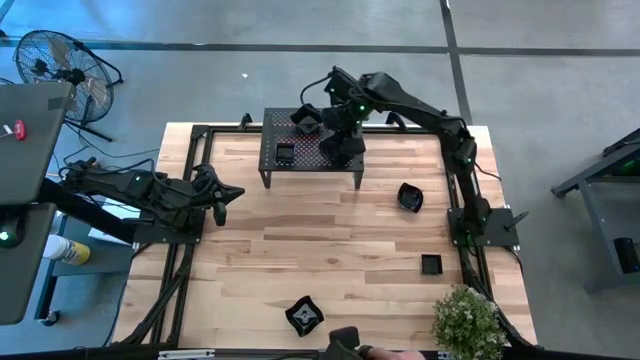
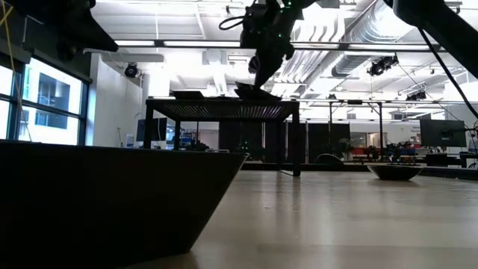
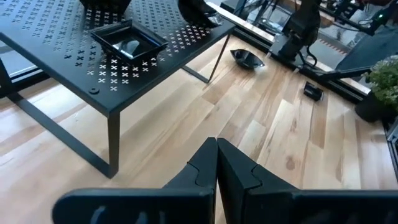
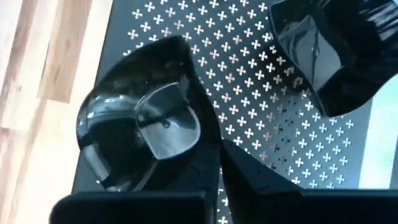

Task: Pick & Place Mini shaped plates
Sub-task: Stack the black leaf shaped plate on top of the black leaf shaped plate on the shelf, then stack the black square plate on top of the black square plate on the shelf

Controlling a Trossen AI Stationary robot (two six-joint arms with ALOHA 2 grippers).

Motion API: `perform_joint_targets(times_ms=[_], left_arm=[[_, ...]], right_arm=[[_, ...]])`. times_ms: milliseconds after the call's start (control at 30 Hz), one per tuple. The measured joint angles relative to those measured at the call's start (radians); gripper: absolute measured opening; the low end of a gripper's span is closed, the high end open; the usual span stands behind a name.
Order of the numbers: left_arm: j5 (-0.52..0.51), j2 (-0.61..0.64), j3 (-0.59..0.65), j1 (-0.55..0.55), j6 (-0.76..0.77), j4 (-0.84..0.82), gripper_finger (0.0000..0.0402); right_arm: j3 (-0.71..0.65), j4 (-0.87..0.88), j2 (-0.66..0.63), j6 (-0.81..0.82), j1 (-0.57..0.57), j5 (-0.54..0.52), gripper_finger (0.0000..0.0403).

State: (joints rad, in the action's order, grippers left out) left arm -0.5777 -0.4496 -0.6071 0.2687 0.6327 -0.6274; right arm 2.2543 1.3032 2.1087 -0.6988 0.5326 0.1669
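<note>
Six small black plates are counted from above: three on the perforated rack point(image 1: 312, 150), namely a square one point(image 1: 285, 153), one at the rear point(image 1: 306, 127) and one under the right gripper point(image 1: 340, 145), and three on the wooden table point(image 1: 330, 250), a rounded one point(image 1: 410, 197), a small square one point(image 1: 431, 265) and a wavy one point(image 1: 304, 316). One rack, two arms, one potted plant point(image 1: 468, 320) and one floor fan point(image 1: 55, 65) are counted.

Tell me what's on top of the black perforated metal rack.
Three glossy black mini plates: a square one, one behind, and one at the right gripper, partly covered.
</note>
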Motion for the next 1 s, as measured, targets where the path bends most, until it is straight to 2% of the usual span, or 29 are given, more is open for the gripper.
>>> perform_joint_targets(times_ms=[233,400,467,533,633,700,800,933,1000], left_arm=[[0.000,0.000,0.000,0.000,0.000,-0.022,0.0001],[0.000,0.000,0.000,0.000,0.000,-0.034,0.0001],[0.001,0.000,0.000,0.000,0.001,-0.034,0.0001],[0.001,0.000,0.000,0.000,0.002,-0.034,0.0001],[0.001,0.000,0.000,0.000,0.003,-0.026,0.0001],[-0.008,0.000,0.000,0.000,0.004,-0.026,0.0001],[-0.030,-0.002,0.000,0.000,0.005,-0.020,0.0001],[-0.040,-0.019,0.000,0.000,0.002,0.000,0.0001],[-0.041,-0.037,0.000,0.000,0.000,0.020,0.0001]], right_arm=[[0.002,-0.070,-0.001,-0.001,-0.024,-0.024,0.0070],[0.070,-0.048,-0.003,0.035,-0.044,-0.057,0.0110],[0.103,-0.017,-0.005,0.069,-0.052,-0.062,0.0114],[0.065,-0.024,-0.054,0.097,-0.062,-0.071,0.0111],[0.002,-0.017,-0.135,0.172,-0.076,-0.049,0.0083],[-0.072,-0.037,-0.202,0.214,-0.084,0.000,0.0050],[-0.256,-0.176,-0.327,0.283,-0.102,0.046,0.0008],[-0.599,-0.475,-0.530,0.440,-0.153,0.015,0.0017],[-0.772,-0.613,-0.635,0.531,-0.190,-0.017,0.0009]])
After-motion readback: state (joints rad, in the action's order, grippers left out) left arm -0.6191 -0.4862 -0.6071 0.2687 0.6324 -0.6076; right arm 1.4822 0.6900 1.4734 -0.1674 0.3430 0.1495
